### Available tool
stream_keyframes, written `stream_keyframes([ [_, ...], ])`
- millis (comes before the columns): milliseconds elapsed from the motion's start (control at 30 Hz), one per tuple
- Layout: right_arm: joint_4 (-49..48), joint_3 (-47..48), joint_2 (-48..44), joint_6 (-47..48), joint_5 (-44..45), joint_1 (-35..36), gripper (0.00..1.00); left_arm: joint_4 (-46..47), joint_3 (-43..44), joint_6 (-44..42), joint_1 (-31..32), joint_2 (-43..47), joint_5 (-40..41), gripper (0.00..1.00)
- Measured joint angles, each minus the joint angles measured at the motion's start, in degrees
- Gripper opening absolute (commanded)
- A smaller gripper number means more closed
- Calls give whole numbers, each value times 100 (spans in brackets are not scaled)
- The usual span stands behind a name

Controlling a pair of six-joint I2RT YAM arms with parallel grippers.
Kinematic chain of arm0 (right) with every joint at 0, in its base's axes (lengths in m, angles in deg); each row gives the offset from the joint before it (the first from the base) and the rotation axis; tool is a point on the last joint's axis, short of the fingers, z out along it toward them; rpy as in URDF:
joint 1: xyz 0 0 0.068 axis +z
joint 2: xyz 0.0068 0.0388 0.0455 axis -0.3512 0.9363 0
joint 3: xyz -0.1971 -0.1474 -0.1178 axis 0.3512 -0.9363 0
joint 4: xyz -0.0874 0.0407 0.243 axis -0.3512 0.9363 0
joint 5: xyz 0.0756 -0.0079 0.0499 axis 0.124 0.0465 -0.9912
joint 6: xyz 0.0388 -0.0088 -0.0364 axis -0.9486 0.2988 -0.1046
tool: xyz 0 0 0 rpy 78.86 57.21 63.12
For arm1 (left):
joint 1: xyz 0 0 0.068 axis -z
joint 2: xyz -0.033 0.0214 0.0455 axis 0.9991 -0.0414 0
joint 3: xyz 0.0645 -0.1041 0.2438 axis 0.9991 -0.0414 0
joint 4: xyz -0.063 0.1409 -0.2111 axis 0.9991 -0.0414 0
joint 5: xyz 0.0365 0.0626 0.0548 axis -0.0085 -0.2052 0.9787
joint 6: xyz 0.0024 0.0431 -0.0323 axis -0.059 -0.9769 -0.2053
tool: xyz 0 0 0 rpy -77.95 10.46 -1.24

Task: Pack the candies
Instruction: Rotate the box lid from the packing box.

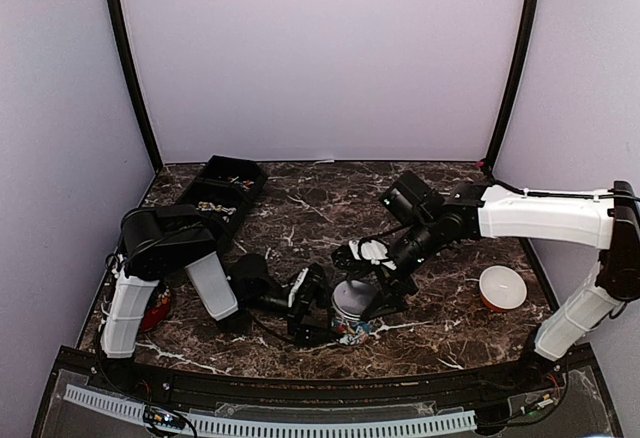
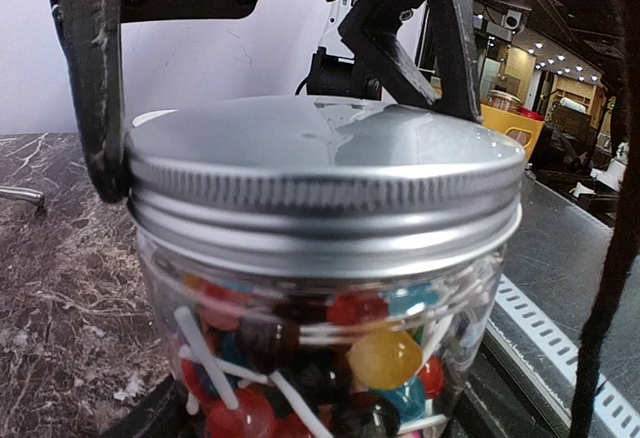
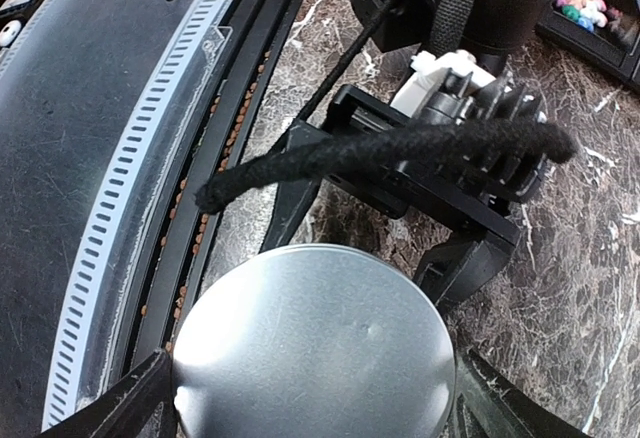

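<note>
A glass jar point(image 1: 349, 320) stands near the table's front, its silver screw lid point(image 2: 320, 158) on top. Through the glass show the candies point(image 2: 385, 358), round coloured sweets on white sticks. My left gripper point(image 1: 322, 308) comes in from the left and grips the jar's body, one finger on each side point(image 3: 292, 193). From above, my right gripper point(image 3: 315, 408) straddles the lid, and its fingers point(image 2: 100, 98) press on the rim on opposite sides. More small mixed-colour candies point(image 3: 580, 3) lie in a black tray point(image 1: 226, 193).
The black tray is at the back left. A white and orange round object point(image 1: 502, 287) lies at the right, a red one point(image 1: 158, 308) by the left arm's base. A perforated white strip point(image 3: 120, 208) runs along the near edge.
</note>
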Motion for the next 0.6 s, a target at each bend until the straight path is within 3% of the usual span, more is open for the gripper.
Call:
stream_keyframes([
  [600,-2116,-1062,-540,-1685,293,-39,88,-214,-494,-476,-17,516,1078,72],
])
